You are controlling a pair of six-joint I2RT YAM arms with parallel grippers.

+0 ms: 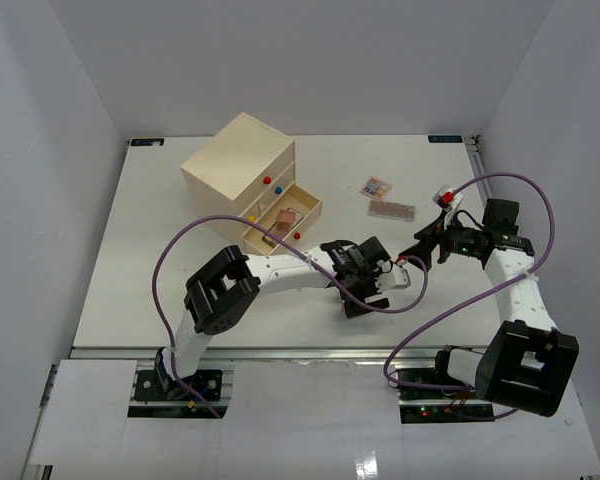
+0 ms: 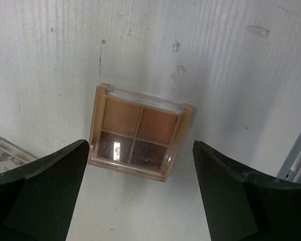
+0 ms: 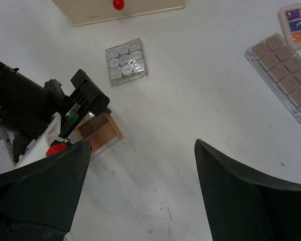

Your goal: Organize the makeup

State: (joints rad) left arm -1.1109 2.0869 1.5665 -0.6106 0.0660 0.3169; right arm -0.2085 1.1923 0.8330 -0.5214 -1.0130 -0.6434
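You've got a white table point(image 1: 130, 270) w/ a cream drawer chest point(image 1: 238, 165) standing on its far-left part. Mid-table, a four-pan peach/brown palette point(image 2: 138, 131) lies flat on the scuffed top. A silver nine-pan palette point(image 3: 126, 61) lies near it, approx. btw it and the chest. On the right, a long brown palette point(image 3: 283, 75) and a multicolour palette point(image 3: 297, 20) lie just beside each other, well apart from the rest.

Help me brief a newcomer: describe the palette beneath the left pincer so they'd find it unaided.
On the white table, right of the cream wooden drawer chest, the left arm's open pincer hangs over a small square clear-cased palette. It alone has four pans, two peach and two dark brown; the silvery square palette nearby has nine, and the long clear one holds many brown squares.
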